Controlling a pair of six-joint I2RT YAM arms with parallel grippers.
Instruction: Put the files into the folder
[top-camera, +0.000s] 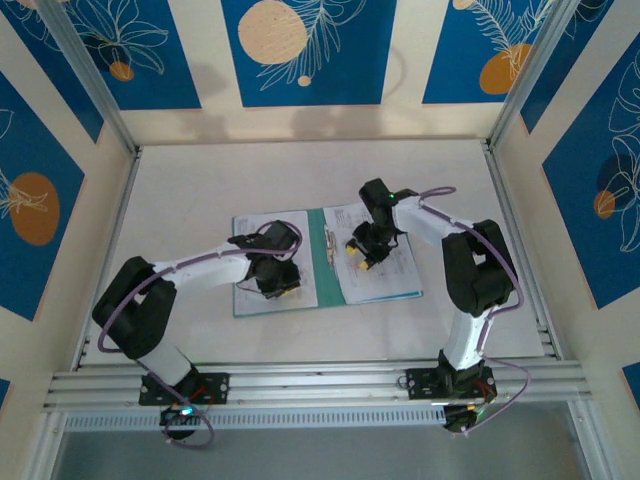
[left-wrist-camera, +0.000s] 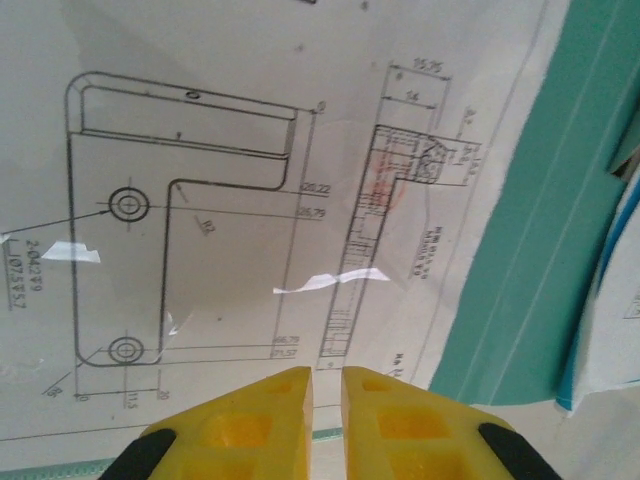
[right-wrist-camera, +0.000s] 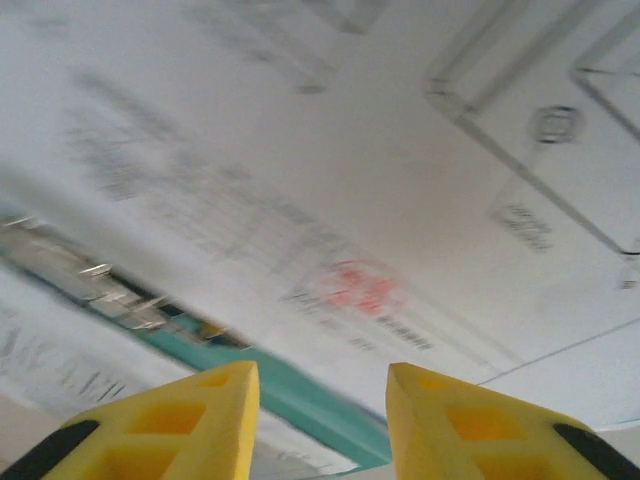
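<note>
One green folder (left-wrist-camera: 520, 250) lies open on the tabletop (top-camera: 200, 190), two sheets inside, a left sheet (left-wrist-camera: 230, 250) and a right sheet (right-wrist-camera: 300, 150), as my left hand (left-wrist-camera: 326, 375), pinched nearly together on nothing, and my right hand (right-wrist-camera: 322, 370), spread apart, hover above; moving my right hand to the clip on the spine looks to me the next move.

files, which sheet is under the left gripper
The sheet on the open folder's left half, with the L-shaped bracket drawing; the other sheet lies on the right half under the right gripper.
</note>
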